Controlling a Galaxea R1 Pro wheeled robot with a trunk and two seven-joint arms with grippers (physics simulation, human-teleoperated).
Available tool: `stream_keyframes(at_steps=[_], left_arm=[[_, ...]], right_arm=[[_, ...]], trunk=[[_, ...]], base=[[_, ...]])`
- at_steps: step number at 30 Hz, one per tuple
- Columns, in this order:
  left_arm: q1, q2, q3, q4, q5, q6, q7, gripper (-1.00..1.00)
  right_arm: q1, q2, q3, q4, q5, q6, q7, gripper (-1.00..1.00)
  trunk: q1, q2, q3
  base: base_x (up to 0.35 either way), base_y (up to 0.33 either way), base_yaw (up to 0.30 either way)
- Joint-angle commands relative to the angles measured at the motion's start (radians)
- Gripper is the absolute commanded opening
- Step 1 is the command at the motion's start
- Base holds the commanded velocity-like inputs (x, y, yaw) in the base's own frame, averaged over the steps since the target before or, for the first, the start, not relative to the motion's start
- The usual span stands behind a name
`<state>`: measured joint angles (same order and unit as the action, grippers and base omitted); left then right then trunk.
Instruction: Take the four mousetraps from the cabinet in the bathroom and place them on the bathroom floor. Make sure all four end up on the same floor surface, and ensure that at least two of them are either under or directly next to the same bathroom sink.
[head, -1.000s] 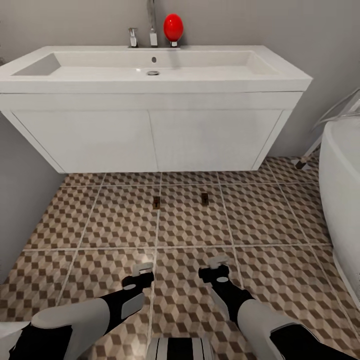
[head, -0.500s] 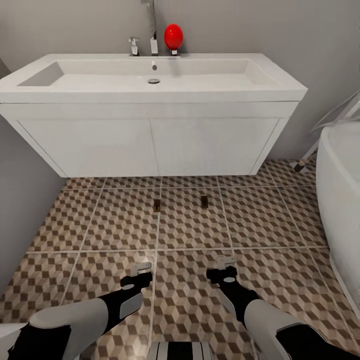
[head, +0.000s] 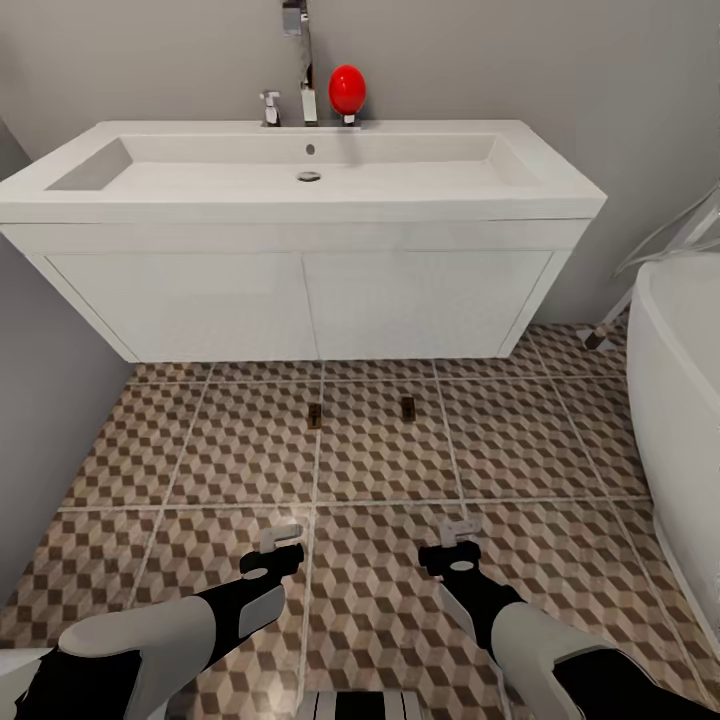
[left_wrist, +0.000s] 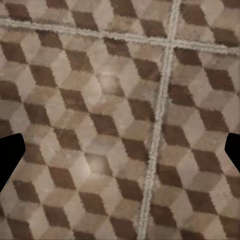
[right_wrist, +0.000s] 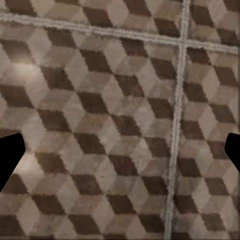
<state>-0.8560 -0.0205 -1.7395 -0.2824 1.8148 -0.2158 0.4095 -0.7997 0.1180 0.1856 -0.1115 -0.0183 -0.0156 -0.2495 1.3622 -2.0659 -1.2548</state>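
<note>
Two mousetraps lie on the bathroom floor in front of the sink: one small brown slab on a grout line, the other a short way to its right. Both are just in front of the white vanity, not under it. My left gripper and right gripper hang low over the tiles, well short of the traps. In the wrist views the left gripper and right gripper stand open with bare cube-pattern tile between the dark fingertips. The cabinet is in view.
A white bathtub curves in at the right edge. A grey wall closes the left side. A chrome faucet and a red round object stand on the basin's back rim.
The head view has pulled back, so the sink sits lower in the picture. My right gripper has drifted slightly right and nearer. The traps have not moved on the floor.
</note>
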Motion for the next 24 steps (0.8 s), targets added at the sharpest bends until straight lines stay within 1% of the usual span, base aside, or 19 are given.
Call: stream_keyframes(at_steps=[1,4,8,14,16,22,24], left_arm=[[0.000,0.000,0.000,0.000,0.000,0.000,0.000,1.00],[0.002,0.000,0.000,0.000,0.000,0.001,0.000,1.00],[0.009,0.002,-0.001,0.006,0.000,0.002,0.000,1.00],[0.026,0.000,-0.001,0.053,0.000,0.002,-0.004,1.00],[0.050,-0.001,-0.001,0.077,0.001,0.002,-0.007,1.00],[0.101,0.000,-0.001,0.089,0.000,0.003,-0.007,1.00],[0.134,0.001,-0.002,0.092,0.000,0.003,-0.008,1.00]], right_arm=[[0.000,-0.001,0.000,0.004,0.000,0.000,0.000,1.00],[0.000,-0.006,0.000,0.017,0.000,0.001,-0.001,1.00],[0.000,-0.025,0.001,0.040,0.000,0.001,-0.002,1.00],[0.000,-0.049,0.000,0.064,0.000,0.000,-0.001,1.00],[0.000,-0.065,0.001,0.084,0.000,0.000,-0.001,1.00],[0.004,-0.073,0.001,0.116,0.000,-0.004,0.001,1.00],[0.035,-0.075,0.002,0.128,0.001,-0.011,0.001,1.00]], trunk=[[-0.004,0.007,0.003],[-0.015,0.028,0.013],[-0.031,0.056,0.025],[-0.054,0.098,0.044],[-0.061,0.112,0.050],[-0.084,0.154,0.069],[-0.092,0.168,0.075]], base=[[0.000,0.000,0.000],[0.000,0.000,0.000],[0.000,0.000,0.000],[0.000,0.000,0.000],[0.000,0.000,0.000],[0.000,0.000,0.000],[0.000,0.000,0.000]])
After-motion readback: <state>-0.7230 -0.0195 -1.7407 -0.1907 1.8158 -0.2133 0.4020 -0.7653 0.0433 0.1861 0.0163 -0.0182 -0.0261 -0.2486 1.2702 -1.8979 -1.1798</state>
